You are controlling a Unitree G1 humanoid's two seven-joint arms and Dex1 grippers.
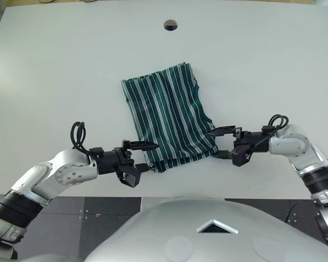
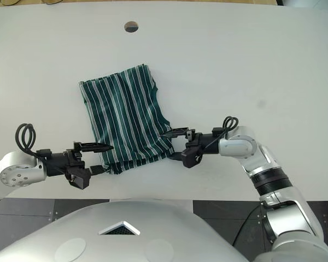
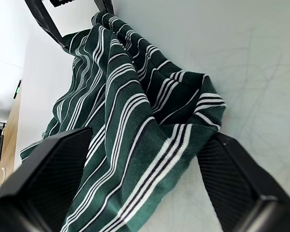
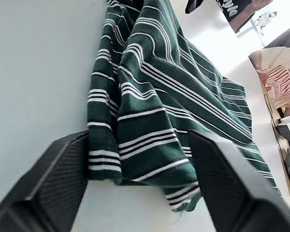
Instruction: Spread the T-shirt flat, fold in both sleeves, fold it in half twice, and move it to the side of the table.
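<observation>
The T-shirt (image 1: 167, 112), dark green with thin white stripes, lies folded into a rectangle on the white table (image 1: 54, 65), slanting away from me. Its near edge is bunched. My left gripper (image 1: 147, 157) is at the near left corner, open, with one finger over the cloth and one under it. My right gripper (image 1: 217, 143) stands the same way at the near right corner, also open. In the left wrist view the striped hem (image 3: 183, 140) sits between the two wide-apart fingers (image 3: 48, 188). The right wrist view shows the folded corner (image 4: 135, 159) between its pads (image 4: 53, 183).
A round cable hole (image 1: 170, 24) is at the far middle of the table. The table's front edge (image 1: 208, 192) runs just below both grippers. Bare tabletop spreads to the left (image 1: 44, 98) and right (image 1: 273, 71) of the shirt.
</observation>
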